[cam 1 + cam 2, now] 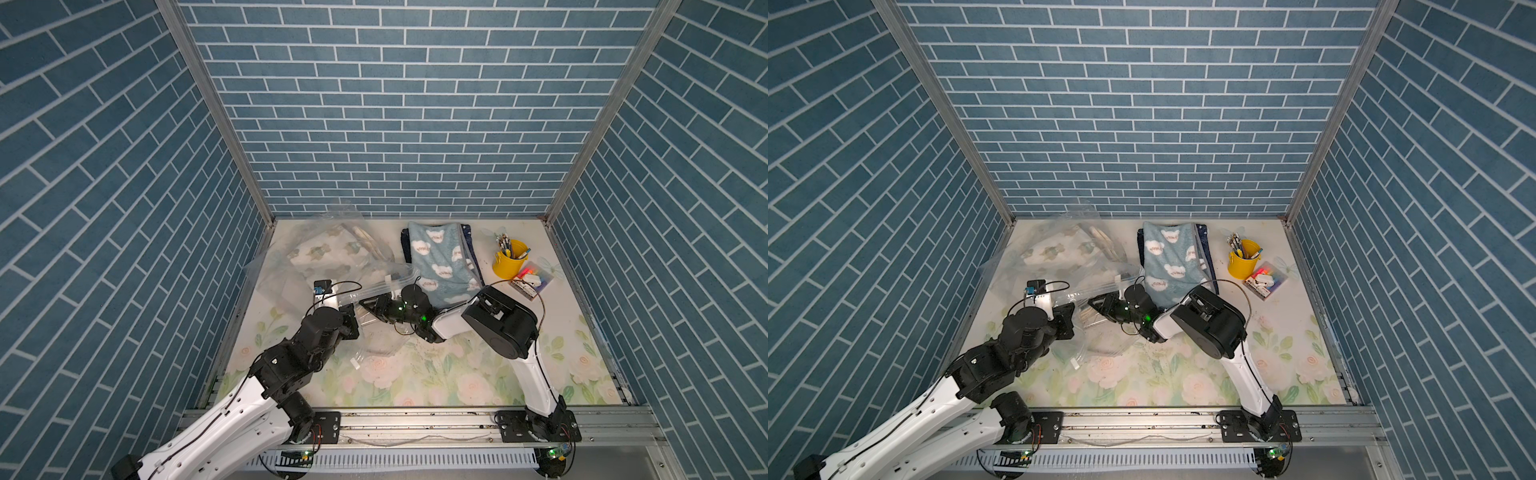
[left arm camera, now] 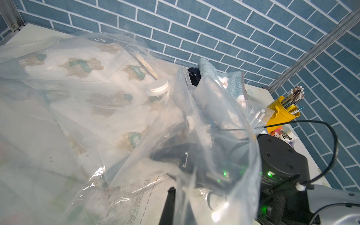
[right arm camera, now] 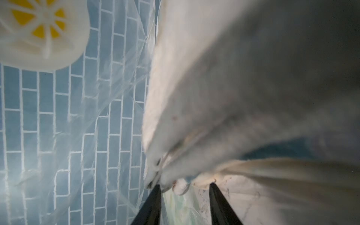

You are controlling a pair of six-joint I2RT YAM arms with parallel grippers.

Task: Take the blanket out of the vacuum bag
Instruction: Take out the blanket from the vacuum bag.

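Your left tool [image 2: 171,191] is pinched shut on the clear film at the mouth of the vacuum bag [image 1: 272,272], and that edge stands up off the floral counter [image 1: 436,374]. Your right tool [image 3: 185,185] reaches into the open mouth from the other side. Its two black fingers [image 3: 153,204] are set apart with nothing gripped between them. The fuzzy hem of the blanket [image 3: 233,78] sits just past their tips, and whether it touches them cannot be told.

The blanket, white with green-and-tan bears, lies inside the bag beyond both tools, under crinkled plastic. The round white valve cap [image 2: 157,87] sits on the bag's upper film, beyond the left tool.

Farther out past the right tool, outside the bag, lies a folded pale-blue throw [image 1: 440,257] with white cloud shapes. To that tool's outer side, near the back wall, are a yellow cup [image 1: 509,259] of pencils and a clear box of markers [image 1: 536,280].
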